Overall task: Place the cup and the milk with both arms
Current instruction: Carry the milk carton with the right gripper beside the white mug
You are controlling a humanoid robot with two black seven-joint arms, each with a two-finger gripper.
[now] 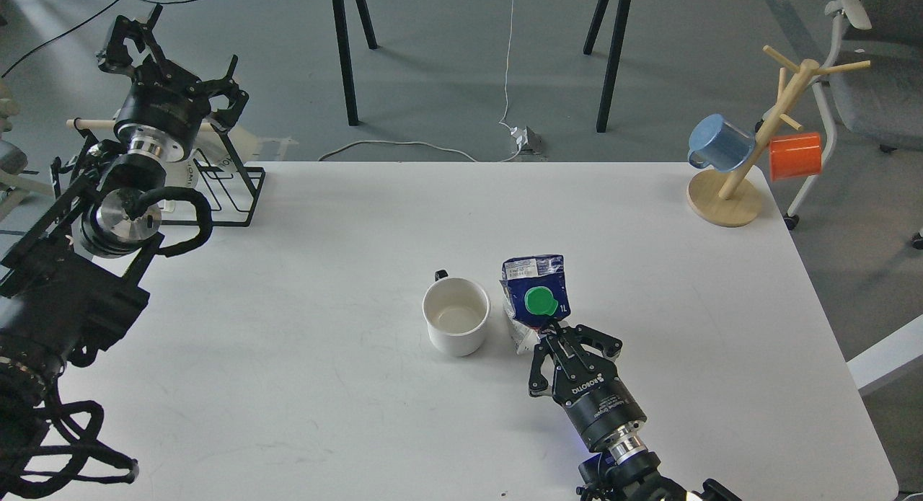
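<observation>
Two task items on table [288, 342]: cup [456, 317] upright, just left of milk [535, 295]. Right gripper [557, 333] against milk's near side, grip uncertain. Left gripper [155, 50] spread, far left of milk, empty.

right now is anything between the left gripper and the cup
Nothing visible. The left gripper is raised at the table's far left, and only bare white table lies between it and the cup.

- A robotics lab or test room, not a home.
- Bare grey floor [447, 76] with loose cables [508, 68] running to a power strip [526, 137], far beyond the right tool [559, 335].
- Plain white desk [324, 378]; black trestle legs [350, 54] behind it.
- Office chair [865, 76] well off to that tool's right.
</observation>
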